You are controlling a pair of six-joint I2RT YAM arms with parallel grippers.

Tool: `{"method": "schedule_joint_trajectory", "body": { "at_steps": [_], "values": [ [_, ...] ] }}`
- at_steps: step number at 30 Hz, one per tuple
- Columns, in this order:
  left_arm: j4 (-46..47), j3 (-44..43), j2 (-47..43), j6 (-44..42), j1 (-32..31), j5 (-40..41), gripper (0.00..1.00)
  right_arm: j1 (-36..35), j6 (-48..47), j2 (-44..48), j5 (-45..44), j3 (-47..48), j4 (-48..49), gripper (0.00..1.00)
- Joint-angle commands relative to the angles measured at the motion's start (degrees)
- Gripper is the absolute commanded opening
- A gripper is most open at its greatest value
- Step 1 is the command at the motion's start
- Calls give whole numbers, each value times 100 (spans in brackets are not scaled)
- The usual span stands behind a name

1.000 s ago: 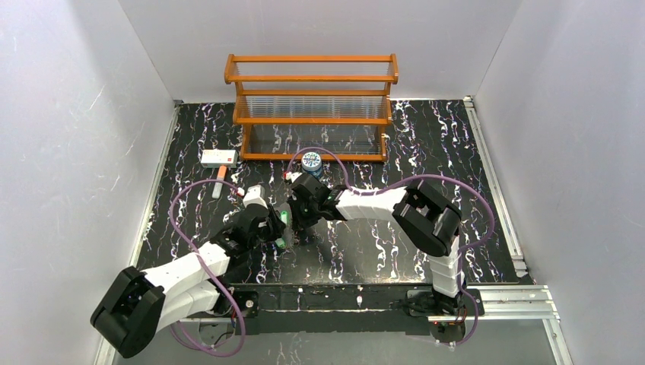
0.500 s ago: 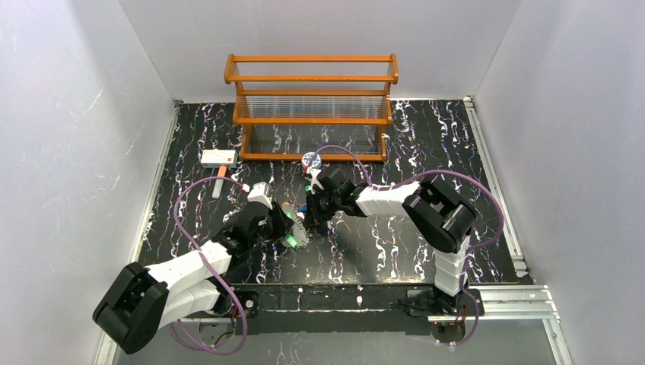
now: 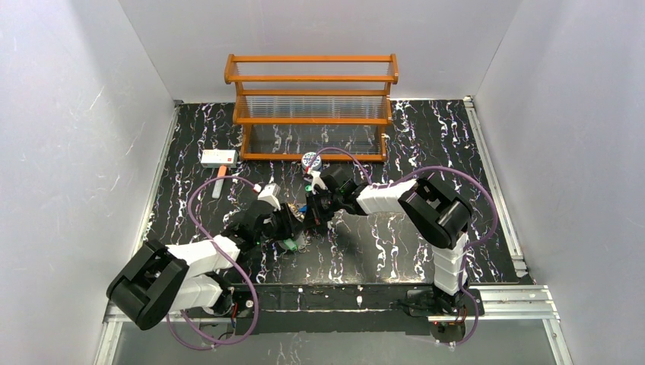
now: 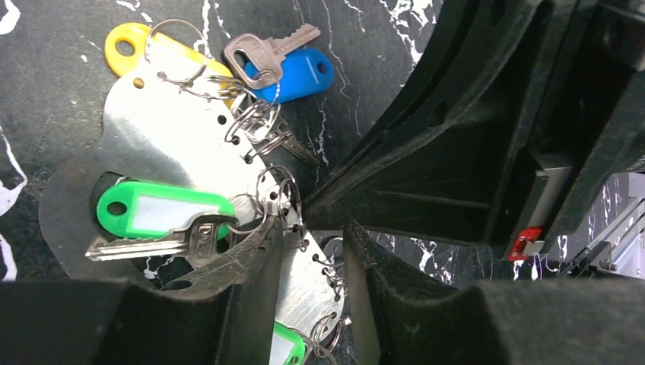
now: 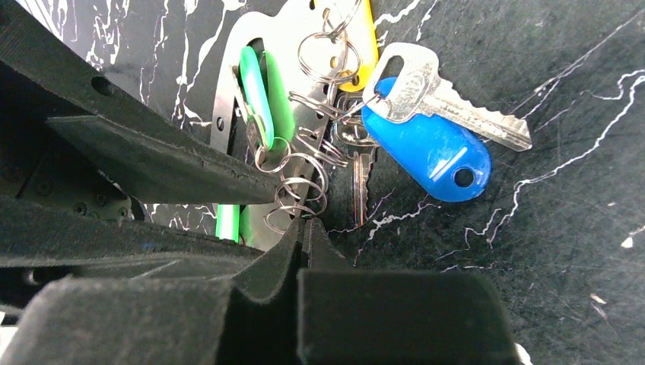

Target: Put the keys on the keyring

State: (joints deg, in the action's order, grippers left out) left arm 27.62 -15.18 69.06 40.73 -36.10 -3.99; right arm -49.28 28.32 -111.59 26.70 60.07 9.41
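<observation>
The keyring (image 4: 171, 141) is a flat silvery plate with holes along its edge, lying on the black table. Small wire rings hang the keys from it: a yellow tag (image 4: 125, 38), a blue tag with a steel key (image 4: 300, 72) and a green tag with a key (image 4: 163, 209). My left gripper (image 4: 312, 285) straddles the plate's lower strip, open, with a gap on the right side. My right gripper (image 5: 306, 224) is shut. Its tips touch a wire ring (image 5: 293, 205) beside the blue tag (image 5: 426, 148). From above, both grippers (image 3: 293, 228) (image 3: 312, 217) meet over the pile.
A wooden rack (image 3: 310, 106) stands at the back. A round blue-and-white can (image 3: 310, 160) sits just behind the right wrist. A white box with a red mark (image 3: 219, 157) lies at the back left. Another green tag (image 3: 290, 245) pokes out near the left fingers.
My right gripper shifted right and back, then shut at the rings. My left arm pushed further right over the plate, and its jaws have widened.
</observation>
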Motion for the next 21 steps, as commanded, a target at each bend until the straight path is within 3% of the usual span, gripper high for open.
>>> {"method": "schedule_joint_trajectory", "body": {
  "at_steps": [1,7,13,21],
  "values": [
    [186,53,61,32,33,-147,32,19,-49,-153,180,-114,-76,1],
    [37,52,-238,-1,33,-35,26,24,-169,-22,202,-136,-76,4],
    [374,96,-390,147,41,-269,27,27,-299,242,153,-225,-18,32],
    [-854,-230,-1120,-170,85,748,34,-4,-551,657,-176,-354,-233,45]
  ]
}}
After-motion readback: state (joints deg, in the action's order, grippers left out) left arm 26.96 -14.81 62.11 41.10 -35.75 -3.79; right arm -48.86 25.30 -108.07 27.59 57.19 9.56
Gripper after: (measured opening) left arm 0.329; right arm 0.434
